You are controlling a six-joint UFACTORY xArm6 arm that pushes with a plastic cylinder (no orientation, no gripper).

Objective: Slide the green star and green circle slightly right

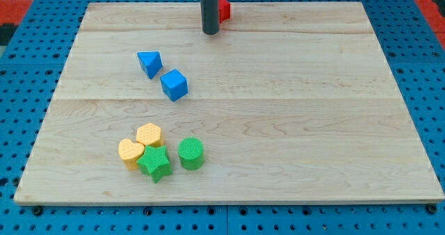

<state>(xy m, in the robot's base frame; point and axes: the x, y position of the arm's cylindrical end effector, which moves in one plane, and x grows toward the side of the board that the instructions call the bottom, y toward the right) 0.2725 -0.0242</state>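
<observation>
Near the view's bottom left of the wooden board [292,124], the green star [154,163] lies flat, with one point toward the view's bottom; it has no clear long axis. The green circle [190,154], a short cylinder, stands upright just at the star's right, very close to it; whether they touch I cannot tell. At the star's upper left sit two yellow blocks, packed against it: the yellow heart [130,151] on the left and the yellow hexagon [149,135] above the star. Further toward the view's top from the star, well apart, are the blue triangle [149,62] and, just below and right of it, the blue cube [174,85]; these two are near each other.

The arm shows only as a straight dark rod, coming down vertically from the view's top edge. My tip [211,33] rests far above the star, near the board's top edge, well apart from both green blocks. Just at the right of the rod a red block [224,9] is partly hidden behind it, and its shape I cannot make out. There is no pincer on this arm, only the rod, so nothing is held. No container is on the board.
</observation>
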